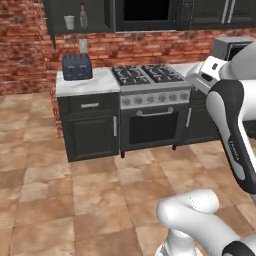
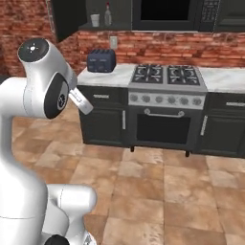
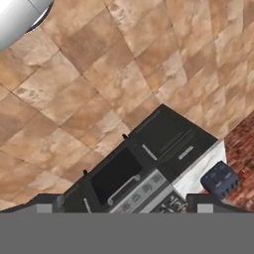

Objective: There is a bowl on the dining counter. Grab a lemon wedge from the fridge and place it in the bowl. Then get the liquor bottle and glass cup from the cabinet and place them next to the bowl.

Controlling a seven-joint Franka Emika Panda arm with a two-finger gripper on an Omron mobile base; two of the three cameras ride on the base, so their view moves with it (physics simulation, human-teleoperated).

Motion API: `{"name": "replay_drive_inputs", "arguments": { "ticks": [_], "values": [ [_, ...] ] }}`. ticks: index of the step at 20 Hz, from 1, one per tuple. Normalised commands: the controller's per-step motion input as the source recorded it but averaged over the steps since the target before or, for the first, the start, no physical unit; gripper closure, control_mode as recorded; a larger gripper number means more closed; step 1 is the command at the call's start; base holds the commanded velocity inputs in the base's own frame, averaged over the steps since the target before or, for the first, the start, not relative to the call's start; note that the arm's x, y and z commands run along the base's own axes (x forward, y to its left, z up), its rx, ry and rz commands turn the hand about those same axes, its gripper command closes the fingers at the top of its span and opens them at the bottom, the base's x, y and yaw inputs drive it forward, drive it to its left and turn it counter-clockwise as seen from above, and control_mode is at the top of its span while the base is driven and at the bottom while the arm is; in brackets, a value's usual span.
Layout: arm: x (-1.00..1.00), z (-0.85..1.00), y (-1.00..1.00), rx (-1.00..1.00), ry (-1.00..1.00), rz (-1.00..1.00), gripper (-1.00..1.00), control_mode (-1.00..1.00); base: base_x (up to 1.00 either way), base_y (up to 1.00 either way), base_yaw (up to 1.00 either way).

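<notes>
High on the brick wall the black cabinet stands open. On its shelf are the small glass cup and, just right of it, the slim liquor bottle. My gripper is open, its two dark fingertips far apart with nothing between them. It hangs high above the tiled floor, looking down at the range, well short of the cabinet. The bowl, dining counter, lemon wedge and fridge are out of view.
Below the cabinet a dark blue toaster sits on a marble worktop. Beside it is a gas range with an oven. A black microwave hangs above. Open tiled floor lies between my base and the cabinets.
</notes>
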Motion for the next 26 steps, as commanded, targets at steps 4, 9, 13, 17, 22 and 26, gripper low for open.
{"name": "replay_drive_inputs", "arguments": {
  "ticks": [4, 9, 13, 17, 22, 26],
  "values": [
    [0.0, 0.0, 0.0, 0.0, 0.0, 0.0, -1.0, 1.0, 1.0, 0.54, 0.0],
    [0.0, 0.0, 0.0, 0.0, 0.0, 0.0, -1.0, 1.0, 1.0, 0.51, 0.0],
    [0.0, 0.0, 0.0, 0.0, 0.0, 0.0, -1.0, 1.0, 1.0, 0.48, -0.01],
    [0.0, 0.0, 0.0, 0.0, 0.0, 0.0, -1.0, 1.0, 0.97, 0.17, -0.03],
    [0.0, 0.0, 0.0, 0.0, 0.0, 0.0, -1.0, 1.0, 0.95, 0.21, -0.1],
    [0.0, 0.0, 0.0, 0.0, 0.0, 0.0, -1.0, 1.0, 0.79, 0.53, -0.14]
  ]
}}
